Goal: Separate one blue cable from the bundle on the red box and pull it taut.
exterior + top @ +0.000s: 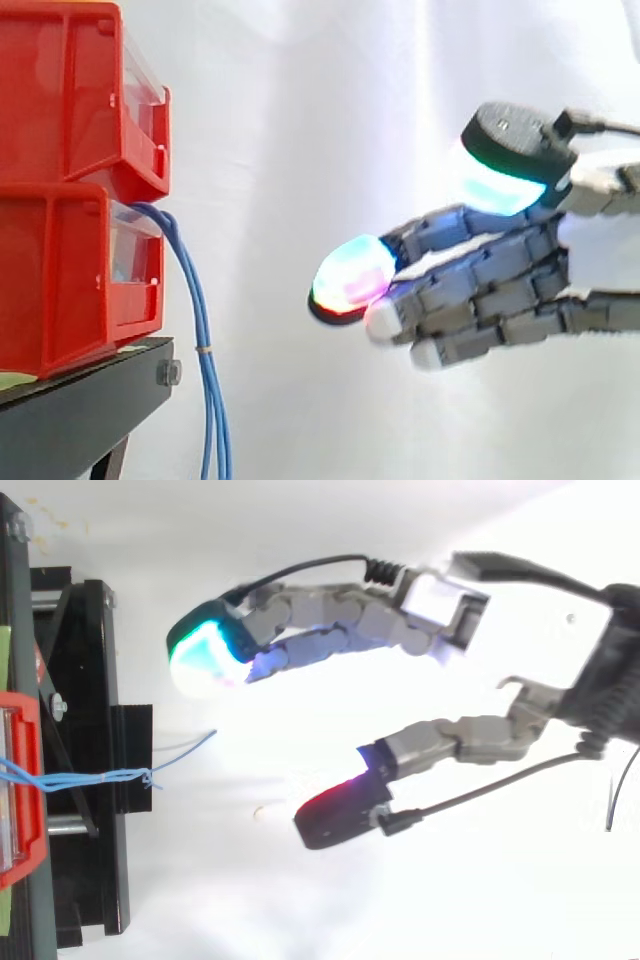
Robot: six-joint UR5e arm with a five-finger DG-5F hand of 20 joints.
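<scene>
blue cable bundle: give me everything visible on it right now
The blue cable bundle is several thin, flexible-looking blue strands. They come out of the front of the lower red bin, arch over its lip and hang slack past the black stand, leaving the side view at the bottom. What looks like a pale tie gathers them partway down. From above, one loose strand end splays away from the rest. The hand is open and apart; nothing grips the cables.

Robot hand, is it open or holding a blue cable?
Open. The hand reaches out, thumb apart from fingers, nothing between them; the blue cables hang untouched from the red bin.
</scene>
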